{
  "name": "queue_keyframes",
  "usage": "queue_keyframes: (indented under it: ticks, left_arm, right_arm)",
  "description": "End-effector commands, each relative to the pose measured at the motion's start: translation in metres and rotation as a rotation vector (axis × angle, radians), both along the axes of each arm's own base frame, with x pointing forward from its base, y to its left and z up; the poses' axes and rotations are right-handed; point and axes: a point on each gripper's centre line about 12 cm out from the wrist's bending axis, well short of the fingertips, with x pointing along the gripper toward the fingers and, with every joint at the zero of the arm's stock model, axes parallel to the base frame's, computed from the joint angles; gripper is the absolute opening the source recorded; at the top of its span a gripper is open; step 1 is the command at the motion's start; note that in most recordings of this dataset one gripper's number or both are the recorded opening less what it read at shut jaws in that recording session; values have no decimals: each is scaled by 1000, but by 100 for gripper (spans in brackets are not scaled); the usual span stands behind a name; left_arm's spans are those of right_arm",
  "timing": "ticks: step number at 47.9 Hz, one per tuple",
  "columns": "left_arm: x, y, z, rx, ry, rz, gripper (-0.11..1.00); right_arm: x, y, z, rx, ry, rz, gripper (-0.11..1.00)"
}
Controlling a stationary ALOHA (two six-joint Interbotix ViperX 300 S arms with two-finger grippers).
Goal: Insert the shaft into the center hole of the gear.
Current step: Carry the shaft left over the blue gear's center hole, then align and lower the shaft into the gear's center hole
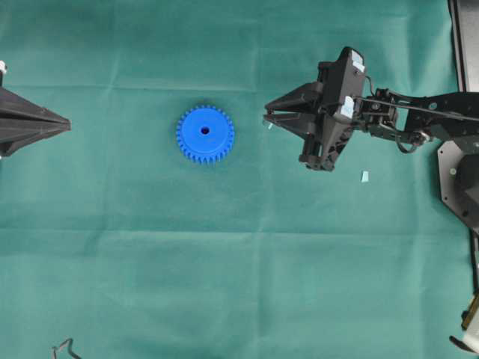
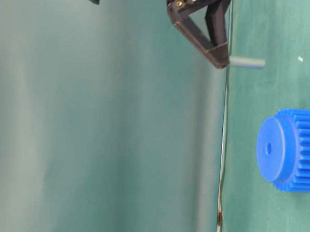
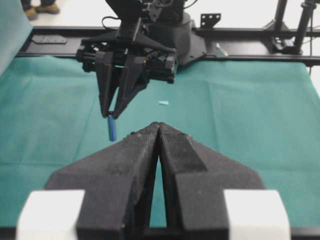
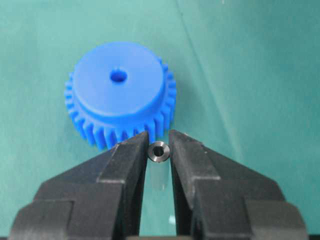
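Observation:
The blue gear lies flat on the green cloth, its center hole facing up and empty. It also shows in the table-level view and in the right wrist view. My right gripper is shut on the shaft, a small metal pin hanging upright from the fingertips. It holds the shaft above the cloth, to the right of the gear and apart from it. My left gripper is shut and empty at the far left; its fingers hide the gear in its own view.
A pale bluish scrap lies on the cloth below the right arm. The right arm's black base stands at the right edge. A small wire object lies at the bottom left.

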Motion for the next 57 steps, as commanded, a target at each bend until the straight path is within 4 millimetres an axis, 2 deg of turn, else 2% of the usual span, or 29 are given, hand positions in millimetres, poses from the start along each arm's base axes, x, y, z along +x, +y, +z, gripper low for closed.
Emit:
queue_keyframes:
  ticks: [1, 16, 25, 30, 57]
  left_arm:
    - [2, 0, 10, 0, -25, 0, 0]
    - [2, 0, 10, -2, -28, 1, 0]
    - [2, 0, 10, -2, -23, 0, 0]
    - [2, 0, 9, -2, -15, 0, 0]
    - [2, 0, 8, 0, -11, -1, 0]
  right_arm:
    - [14, 1, 14, -5, -40, 9, 17]
    - [72, 8, 21, -4, -28, 68, 17]
    - [98, 10, 26, -22, -33, 96, 17]
    - [102, 9, 24, -21, -32, 97, 17]
    - [100, 9, 17, -17, -17, 94, 17]
